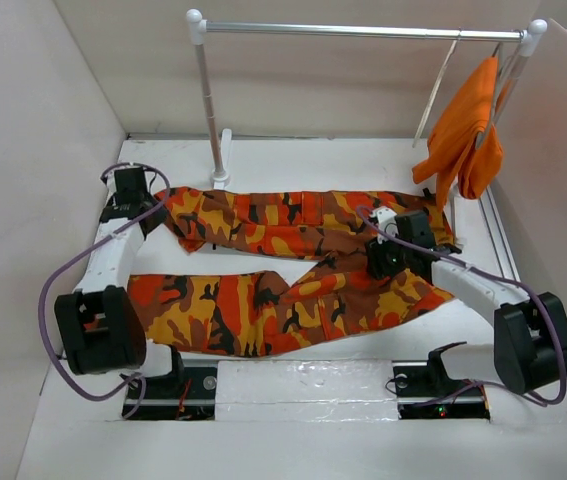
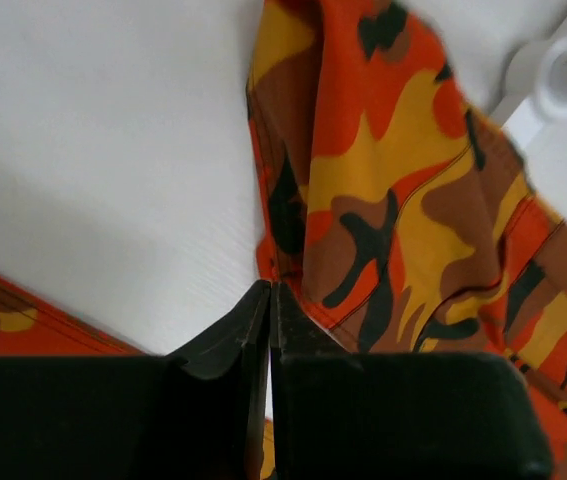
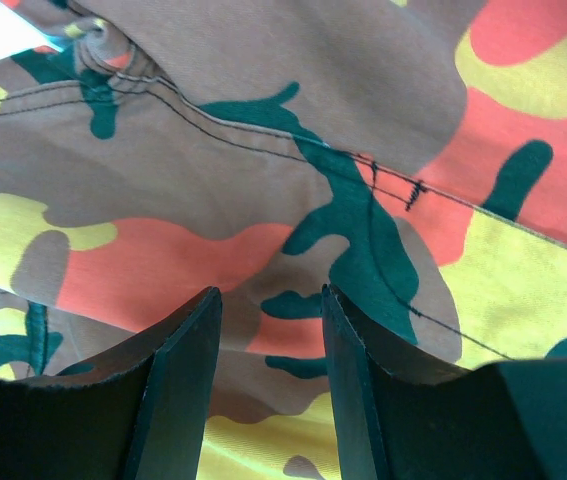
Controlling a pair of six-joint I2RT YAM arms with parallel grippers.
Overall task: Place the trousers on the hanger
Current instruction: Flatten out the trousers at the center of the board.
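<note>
The camouflage trousers [image 1: 283, 265] lie spread on the white table [image 1: 293, 385], waist at the right and both legs running left. My left gripper [image 1: 146, 203] is shut and empty, with its tips at the hem of the far leg [image 2: 383, 190] in the left wrist view [image 2: 270, 290]. My right gripper [image 1: 388, 255] is open, low over the waist area. In the right wrist view [image 3: 271, 300] camouflage cloth [image 3: 363, 200] fills the gap between the fingers. The thin pale hanger [image 1: 441, 85] hangs slanted from the rail at the back right.
A silver rail [image 1: 363, 31] on white posts spans the back; its left post [image 1: 210, 110] stands just behind the far leg, and its foot shows in the left wrist view [image 2: 553, 75]. A plain orange garment [image 1: 468, 130] hangs at the rail's right end. Pale walls enclose the table.
</note>
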